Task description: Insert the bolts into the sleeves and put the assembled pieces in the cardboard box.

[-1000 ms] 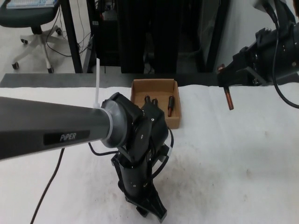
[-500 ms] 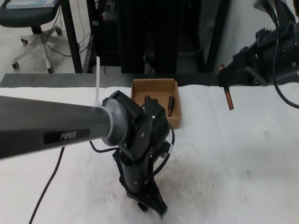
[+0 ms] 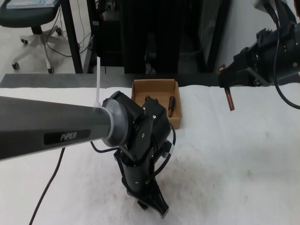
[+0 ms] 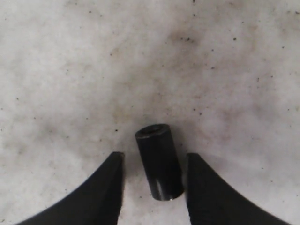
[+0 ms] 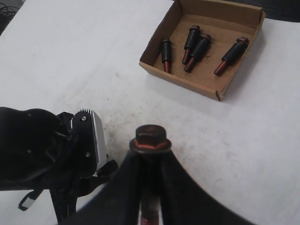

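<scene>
The left end effector (image 4: 154, 159) hangs low over the bench (image 4: 70, 70), its fingers spread either side of a short black sleeve (image 4: 158, 166) that lies on its side with the open bore showing, seemingly lined up for a pinch. At two o'clock, raised, the right end effector (image 5: 151, 176) pinches a copper-coloured bolt (image 5: 151, 139) below its flanged head, apparently ready for insertion. Four assembled pieces (image 5: 197, 47) lie in the cardboard box (image 5: 178, 80) at twelve o'clock.

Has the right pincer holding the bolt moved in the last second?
No. The right pincer and bolt stay put, right of the box.
</scene>
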Robot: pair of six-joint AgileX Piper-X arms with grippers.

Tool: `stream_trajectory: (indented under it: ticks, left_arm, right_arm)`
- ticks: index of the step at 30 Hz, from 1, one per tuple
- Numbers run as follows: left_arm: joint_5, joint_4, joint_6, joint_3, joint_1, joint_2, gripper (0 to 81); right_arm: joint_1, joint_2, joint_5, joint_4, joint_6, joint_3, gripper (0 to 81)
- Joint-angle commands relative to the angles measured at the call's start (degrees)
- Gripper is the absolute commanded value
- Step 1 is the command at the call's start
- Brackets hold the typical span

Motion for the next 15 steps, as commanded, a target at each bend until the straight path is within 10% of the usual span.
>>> stream_trajectory:
  ticks: [1, 6, 15]
  left_arm:
    - [-0.77, -0.91, 0.27, -0.44, 0.00, 0.10, 38.4]
    - [-0.77, -1.29, 0.27, -0.44, 0.00, 0.45, 0.5]
    - [0.18, 3.20, -0.83, -0.44, 0.00, -1.61, 0.3]
  right_arm:
    - [-0.09, -0.67, -0.88, -0.15, 0.07, 0.04, 0.8]
    - [-0.09, -0.67, -0.88, -0.15, 0.07, 0.04, 0.8]
    - [-0.09, -0.67, -0.88, -0.29, 0.07, 0.04, 0.8]
